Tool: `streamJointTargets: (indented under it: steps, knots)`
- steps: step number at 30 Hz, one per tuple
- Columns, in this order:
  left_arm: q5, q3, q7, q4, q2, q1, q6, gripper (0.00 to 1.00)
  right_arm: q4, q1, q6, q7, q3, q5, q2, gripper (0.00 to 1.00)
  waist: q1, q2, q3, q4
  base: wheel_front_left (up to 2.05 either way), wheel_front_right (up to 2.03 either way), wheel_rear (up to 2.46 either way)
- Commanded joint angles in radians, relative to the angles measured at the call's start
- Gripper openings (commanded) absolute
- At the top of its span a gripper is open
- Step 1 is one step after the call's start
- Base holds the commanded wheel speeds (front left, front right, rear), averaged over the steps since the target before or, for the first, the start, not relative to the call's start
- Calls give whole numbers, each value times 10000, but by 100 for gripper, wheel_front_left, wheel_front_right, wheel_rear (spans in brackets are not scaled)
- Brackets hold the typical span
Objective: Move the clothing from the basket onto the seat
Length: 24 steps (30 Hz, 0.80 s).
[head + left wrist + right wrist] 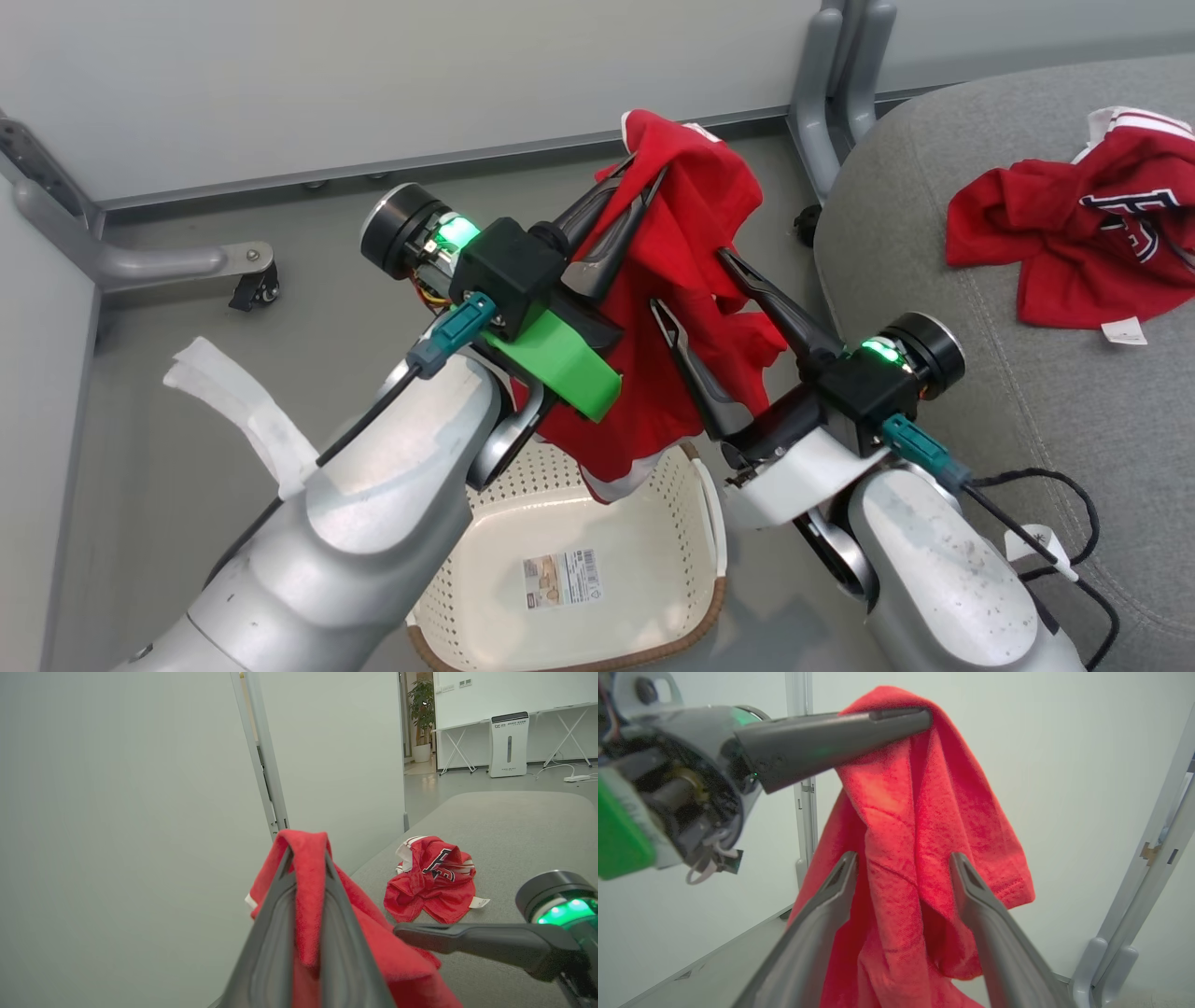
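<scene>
So we've got the left gripper (649, 182) pinched tight on the top fold of a red garment (700, 210), with the cloth bunched right between the two dark fingers. You can see it up close in the left wrist view, where the fabric drapes over the closed tips of the left gripper (308, 854). The garment hangs down from there, and its white-trimmed bottom edge dangles over the far rim of the basket (644, 532). We honestly can't tell if it's touching the rim or just hovering above it. The basket is down on the grey floor (308, 280) between our two forearms, and its inside shows a barcode sticker (562, 579). The right gripper (691, 280) is spread wide, fingers pointing up at the hanging cloth lower down than the left one's grip. In the right wrist view the red garment (920, 812) hangs between the parted fingers of the right gripper (903, 856), but nothing is clamped, and whether the pads brush the fabric we can't say. Off to the right is the seat (934, 233), a big light-grey cushion. The red jersey (1055, 243) with the navy-and-white letter logo is crumpled on top of it, white tag sticking out at its near edge.
</scene>
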Motion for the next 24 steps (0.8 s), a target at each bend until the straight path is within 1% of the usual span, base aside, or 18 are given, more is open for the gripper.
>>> streamJointTargets:
  steps: [1, 5, 10, 11, 12, 13, 24]
  knots:
    - [51, -30, 7, -59, -37, -108, 17, 0, 255, -231, -11, -26, 99, 24, -27, 100, 0, 91, 130, 115, 0, 0, 0]
    - [77, -90, 4, -116, -148, -130, -39, 0, 1071, -685, -11, -28, 296, 155, -30, 100, 0, 91, 278, 246, 0, 0, 0]
    - [52, -133, -1, -188, -270, -114, -86, 0, 1616, -949, -11, -26, 345, 540, -29, 100, 0, 91, 396, 376, 0, 0, 0]
    - [53, -139, -2, -203, -283, -107, -92, 0, 1678, -970, -11, -26, 380, 615, -29, 77, 0, 91, 413, 393, 0, 0, 0]
    - [39, -145, -2, -219, -310, -90, -106, 0, 1736, -996, -11, -26, 424, 700, -29, 33, 0, 91, 431, 412, 0, 0, 0]
    - [31, -152, -3, -231, -327, -74, -93, 0, 1788, -1022, -11, -26, 459, 819, -29, 0, 0, 91, 445, 427, 0, 0, 0]
    - [16, -202, -6, -185, -431, 299, -192, 0, 1703, -802, -11, -26, 182, 1290, -27, 0, 0, 91, 398, 447, 0, 0, 0]
